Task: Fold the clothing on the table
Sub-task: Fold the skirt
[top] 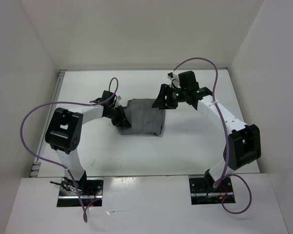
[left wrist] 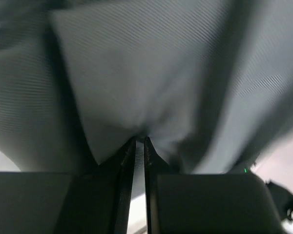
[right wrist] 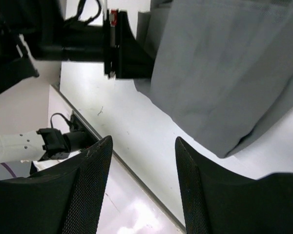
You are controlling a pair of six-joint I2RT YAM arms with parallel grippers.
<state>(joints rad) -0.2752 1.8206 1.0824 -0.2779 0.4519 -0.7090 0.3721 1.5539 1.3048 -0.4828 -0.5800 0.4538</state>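
White table [top: 195, 141]: grey clothing [top: 144, 118], one piece. I see left claw [left wrist: 140, 140] clamped on its edge; right claw [right wrist: 142, 141] apart, empty.

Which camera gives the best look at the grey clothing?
The top external view: nearly the whole clothing shows, lying on the table. The left wrist view gives only a blurred close-up of it; the right wrist view, just one part.
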